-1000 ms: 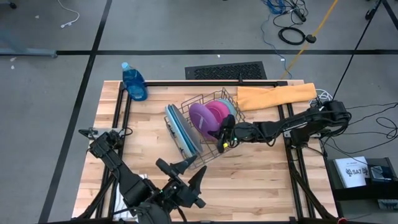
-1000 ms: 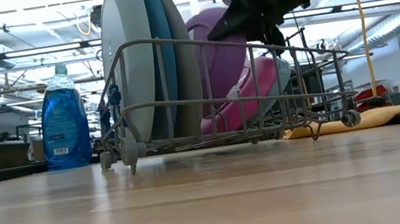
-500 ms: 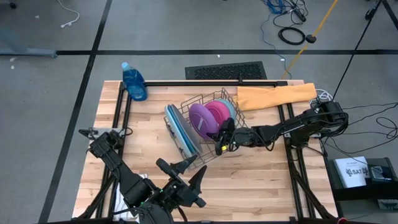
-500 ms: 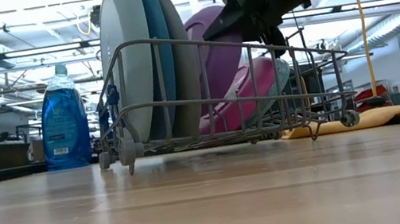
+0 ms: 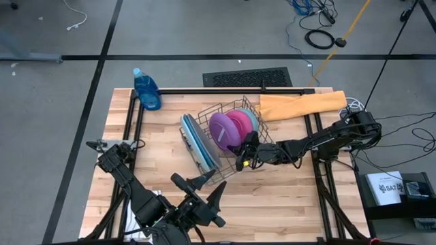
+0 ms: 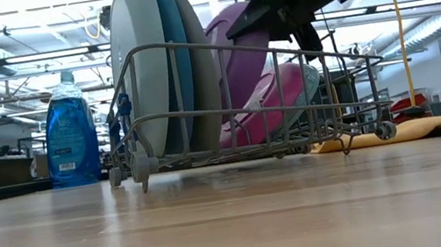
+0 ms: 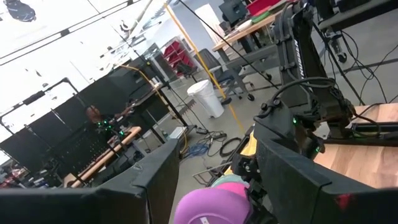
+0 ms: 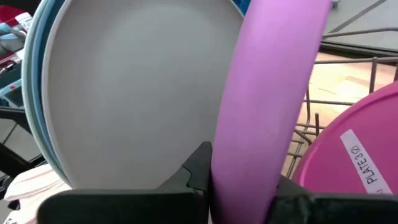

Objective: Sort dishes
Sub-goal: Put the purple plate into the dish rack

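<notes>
A wire dish rack [image 5: 228,178] stands mid-table. Three large plates, grey [image 8: 143,87], light blue and dark blue [image 5: 197,144], stand on edge at its left end. A purple plate [image 5: 225,129] stands on edge beside them, with my right gripper [image 5: 242,146] shut on it. A magenta plate [image 5: 241,121] and a pale teal plate [image 5: 254,120] lean at the rack's right end. My left gripper [image 5: 208,187] waits open, level, above the table's near edge. My right gripper pinches the purple plate's rim [image 8: 249,155] between its two fingers [image 8: 199,168], one on each face, at the plate's near-right edge. The fingers come from the table's right, slanting slightly down. The plate stands tilted inside the rack, between the grey plate and the magenta plate [image 8: 354,155].
A blue dish-soap bottle [image 5: 146,88] stands at the far left corner. An orange cloth [image 5: 303,105] lies at the far right. A white cloth [image 5: 155,199] shows under the left arm. Bare wood lies near and right of the rack.
My right gripper has drifted a little toward the table's near edge and rolled slightly, staying shut on the purple plate. The plate has tipped a bit, showing more of its face from above.
</notes>
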